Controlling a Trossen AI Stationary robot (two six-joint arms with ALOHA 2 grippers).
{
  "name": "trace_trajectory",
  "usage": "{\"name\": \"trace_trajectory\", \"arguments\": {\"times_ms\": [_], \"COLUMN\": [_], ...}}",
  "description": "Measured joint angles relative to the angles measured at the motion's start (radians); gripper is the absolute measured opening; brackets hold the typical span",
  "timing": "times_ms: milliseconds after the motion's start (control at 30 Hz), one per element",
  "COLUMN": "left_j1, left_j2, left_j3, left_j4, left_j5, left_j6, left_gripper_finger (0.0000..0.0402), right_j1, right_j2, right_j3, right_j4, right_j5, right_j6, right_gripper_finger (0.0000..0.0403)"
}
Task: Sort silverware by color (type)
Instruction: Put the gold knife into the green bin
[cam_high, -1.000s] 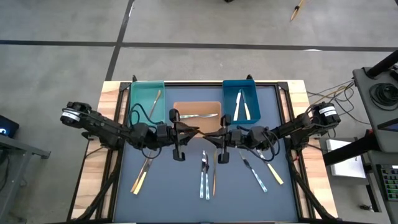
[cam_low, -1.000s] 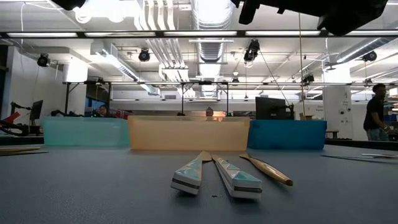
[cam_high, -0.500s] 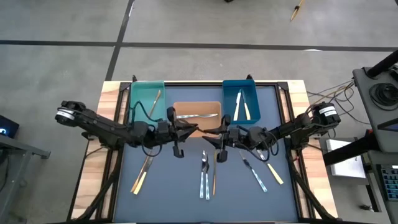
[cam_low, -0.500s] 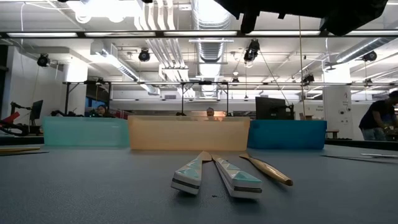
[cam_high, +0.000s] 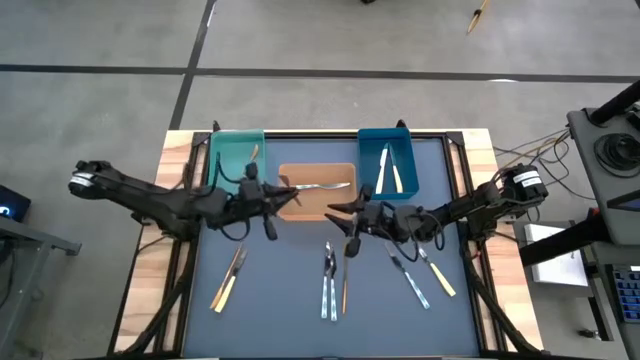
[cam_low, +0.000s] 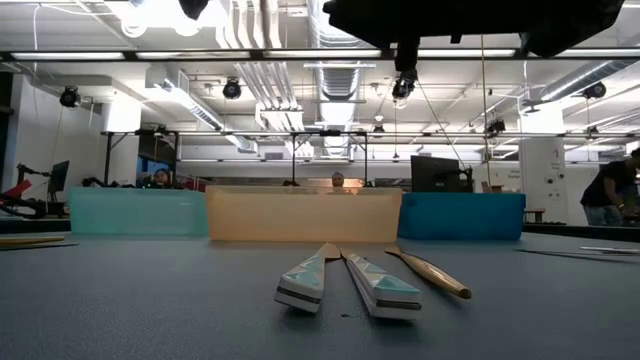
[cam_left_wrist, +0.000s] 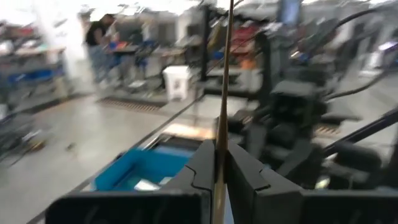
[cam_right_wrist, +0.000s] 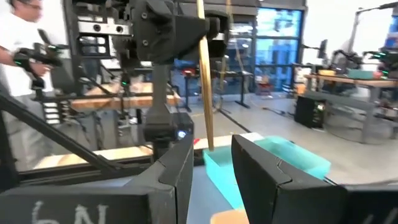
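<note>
Silverware sorting under way at a dark bench (cam_high: 300, 300): the left hand (cam_high: 268, 196), fingers shut tight on a slim gold piece (cam_left_wrist: 221, 106) held upright, hangs at the seam between the teal bin (cam_high: 228, 160) and the orange bin (cam_high: 318, 195). In the right wrist view the same gold piece (cam_right_wrist: 204, 74) stands straight up ahead of the right hand. The right hand (cam_high: 343, 211), just across from the left one and at the orange bin's near right corner, shows its fingers (cam_right_wrist: 177, 171) parted and gripping nothing. A silver knife (cam_high: 318, 185) lies inside the orange bin, beside both hands; the blue bin (cam_high: 386, 165), behind the right hand, holds pale-handled pieces (cam_high: 388, 168) (two, by the overhead view), and a gold piece (cam_high: 254, 152) rests in the teal bin behind the left hand. On the bench in front of the hands lie two silver pieces (cam_high: 329, 280) side by side with a gold one (cam_high: 345, 278) just beside them, a yellow-handled pair (cam_high: 228, 278) in front of the left hand, and more pieces (cam_high: 420, 272) in front of the right arm. A person (cam_low: 606, 196) stands in the room beyond.
</note>
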Motion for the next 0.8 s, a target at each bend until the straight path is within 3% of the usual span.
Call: {"name": "trace_trajectory", "arguments": {"times_ms": [233,433,633,800], "left_j1": [0.083,0.245,0.451,0.619], "left_j2": [-0.149,-0.213,-0.216,-0.2], "left_j3": [0.0,0.0,0.0,0.0], "left_j4": [-0.385,-0.672,-0.79,-0.841], "left_j5": [-0.083,-0.088,0.057,0.145], "left_j6": [-0.185,-0.348,-0.363,-0.312], "left_gripper_finger": [0.0003,0.0003,0.0003,0.0003], "right_j1": [0.0,0.0,-0.026,-0.082], "right_j2": [0.0,-0.003,-0.031,-0.088], "right_j3": [0.0,0.0,0.0,0.0], "right_j4": [-0.018,-0.052,-0.147,-0.351], "right_j5": [0.026,0.115,0.151,0.153], "right_j6": [0.001,0.01,0.072,0.182], "right_gripper_finger": [0.0102,0.0102,0.0102,0.0102]}}
